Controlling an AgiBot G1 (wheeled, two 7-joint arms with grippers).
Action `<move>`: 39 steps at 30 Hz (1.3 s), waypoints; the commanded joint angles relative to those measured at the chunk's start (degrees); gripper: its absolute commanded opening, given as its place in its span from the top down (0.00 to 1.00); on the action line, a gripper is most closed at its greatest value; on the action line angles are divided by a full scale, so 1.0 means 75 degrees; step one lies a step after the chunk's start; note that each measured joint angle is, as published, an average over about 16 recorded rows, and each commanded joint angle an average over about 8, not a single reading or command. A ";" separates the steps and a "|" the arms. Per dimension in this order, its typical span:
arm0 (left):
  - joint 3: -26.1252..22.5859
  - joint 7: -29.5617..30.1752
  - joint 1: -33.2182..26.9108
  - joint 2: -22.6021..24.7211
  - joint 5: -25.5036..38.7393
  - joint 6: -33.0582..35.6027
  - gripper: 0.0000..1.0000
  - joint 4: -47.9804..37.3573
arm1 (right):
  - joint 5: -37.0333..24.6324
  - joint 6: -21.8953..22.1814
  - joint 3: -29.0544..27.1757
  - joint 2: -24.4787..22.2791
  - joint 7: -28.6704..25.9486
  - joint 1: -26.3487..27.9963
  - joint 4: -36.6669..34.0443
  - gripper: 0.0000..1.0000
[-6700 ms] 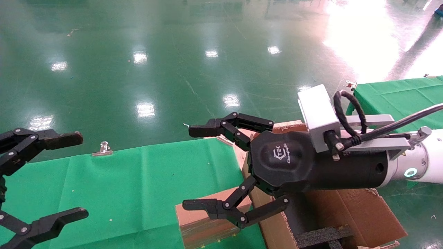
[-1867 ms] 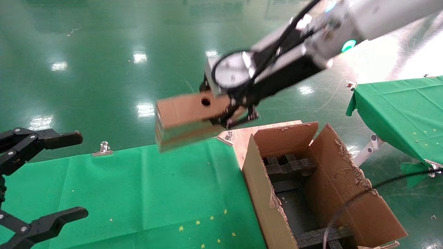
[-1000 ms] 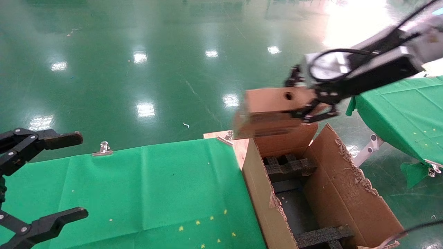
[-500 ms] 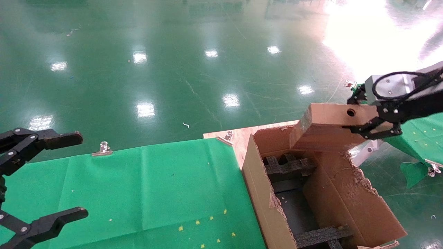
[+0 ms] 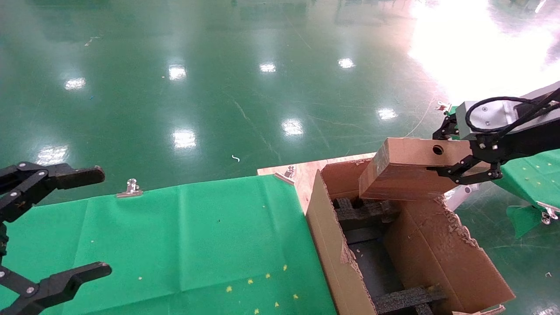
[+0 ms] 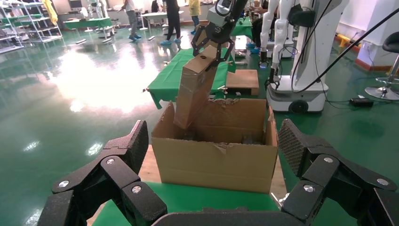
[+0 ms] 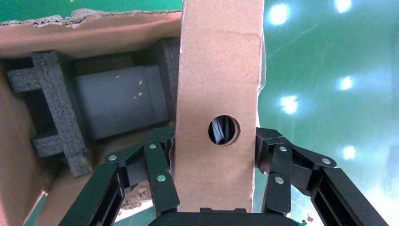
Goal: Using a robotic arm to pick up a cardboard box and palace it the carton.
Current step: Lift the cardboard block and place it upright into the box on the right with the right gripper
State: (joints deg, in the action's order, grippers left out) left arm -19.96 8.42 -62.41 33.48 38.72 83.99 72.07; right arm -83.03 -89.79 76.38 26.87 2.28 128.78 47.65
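My right gripper (image 5: 442, 151), on the robotic arm reaching in from the right, is shut on the cardboard box (image 5: 407, 175), a small brown box with a round hole. The box hangs tilted, its low end just above the far end of the carton (image 5: 332, 245), which stands open with black foam inserts (image 5: 365, 210). The right wrist view shows the fingers (image 7: 157, 174) clamped on both sides of the cardboard box (image 7: 219, 84) above the carton's inside (image 7: 117, 101). The left wrist view shows the cardboard box (image 6: 195, 92) slanting down into the carton (image 6: 216, 160). My left gripper (image 5: 100, 221) is open and parked at the left.
A green-clothed table (image 5: 175, 236) lies left of the carton, with a metal clip (image 5: 130, 188) at its far edge. A wooden board (image 5: 306, 173) lies behind the carton. A second green table (image 5: 525, 175) stands at the right. Another white robot (image 6: 301, 47) stands beyond.
My right gripper took the box off the table, lifted it and carried it right over the carton. In the last half second it sank a little, low end toward the opening. Left arm still.
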 commanded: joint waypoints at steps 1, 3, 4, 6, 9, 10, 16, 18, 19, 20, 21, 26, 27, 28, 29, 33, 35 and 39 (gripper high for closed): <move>0.0000 0.0000 0.0000 0.0000 0.0000 0.0000 0.00 0.0000 | 0.0000 0.0016 -0.0017 0.0015 0.0015 -0.0007 -0.0034 1.00; 0.0000 0.0000 0.0000 0.0000 0.0000 0.0000 0.00 0.0000 | 0.0064 0.0149 0.0011 -0.0005 -0.0411 -0.0093 -0.0081 1.00; 0.0000 0.0000 0.0000 0.0000 0.0000 0.0000 0.00 -0.0001 | 0.0098 0.0227 0.0022 -0.0020 -0.0697 -0.0149 -0.0084 1.00; 0.0000 0.0000 0.0000 0.0000 0.0000 0.0000 0.00 -0.0001 | 0.0141 0.0409 0.0048 -0.0073 -0.1360 -0.0269 -0.0025 1.00; -0.0001 -0.0001 0.0000 0.0000 0.0000 0.0000 0.00 -0.0001 | 0.0123 0.0723 0.0098 -0.0232 -0.2509 -0.0446 0.0266 1.00; -0.0001 -0.0001 0.0000 0.0000 0.0000 0.0000 0.00 -0.0001 | 0.0088 0.0830 0.0121 -0.0306 -0.2911 -0.0501 0.0420 1.00; -0.0001 -0.0001 -0.0001 0.0000 -0.0001 0.0000 0.00 -0.0001 | -0.0389 0.1450 0.0326 -0.0844 -0.5505 -0.0795 0.1621 1.00; -0.0001 -0.0001 -0.0001 0.0000 -0.0001 0.0000 0.00 -0.0001 | -0.0613 0.1628 0.0413 -0.1034 -0.6426 -0.0897 0.2049 1.00; -0.0001 -0.0001 -0.0001 0.0000 -0.0001 0.0000 0.00 -0.0001 | -0.0726 0.1708 0.0455 -0.1126 -0.6882 -0.0946 0.2250 1.00; -0.0002 -0.0001 -0.0001 0.0000 -0.0001 0.0000 0.00 -0.0001 | -0.0842 0.1781 0.0498 -0.1216 -0.7343 -0.0996 0.2454 1.00; -0.0002 -0.0001 -0.0001 0.0000 -0.0001 0.0000 0.00 -0.0001 | -0.0958 0.1843 0.0538 -0.1296 -0.7768 -0.1041 0.2648 1.00; -0.0002 -0.0001 -0.0001 -0.0001 -0.0001 -0.0001 0.00 -0.0002 | -0.1314 0.2034 0.0666 -0.1616 -0.9389 -0.1197 0.3318 1.00; -0.0001 -0.0001 0.0000 -0.0001 -0.0002 -0.0001 0.00 -0.0002 | -0.1351 0.2057 0.0680 -0.1663 -0.9596 -0.1217 0.3406 1.00; -0.0001 -0.0002 0.0000 -0.0001 -0.0002 -0.0001 0.00 -0.0002 | -0.1370 0.2076 0.0688 -0.1702 -0.9744 -0.1232 0.3461 1.00; -0.0001 -0.0002 0.0000 -0.0001 -0.0002 -0.0001 0.00 -0.0003 | -0.1379 0.2092 0.0694 -0.1730 -0.9844 -0.1244 0.3500 1.00; -0.0001 -0.0002 0.0000 -0.0001 -0.0003 -0.0002 0.00 -0.0003 | -0.1396 0.2121 0.0705 -0.1771 -0.9963 -0.1265 0.3561 1.00; -0.0001 -0.0002 0.0000 -0.0001 -0.0003 -0.0002 0.00 -0.0003 | -0.1395 0.2118 0.0703 -0.1754 -0.9900 -0.1260 0.3527 1.00; -0.0001 -0.0002 0.0000 -0.0001 -0.0003 -0.0002 0.00 -0.0003 | -0.1369 0.2124 0.0701 -0.1709 -0.9934 -0.1262 0.3415 1.00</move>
State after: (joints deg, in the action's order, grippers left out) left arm -19.96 8.41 -62.41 33.47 38.70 83.97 72.04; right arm -93.50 -73.79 81.80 14.23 -73.71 119.10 73.23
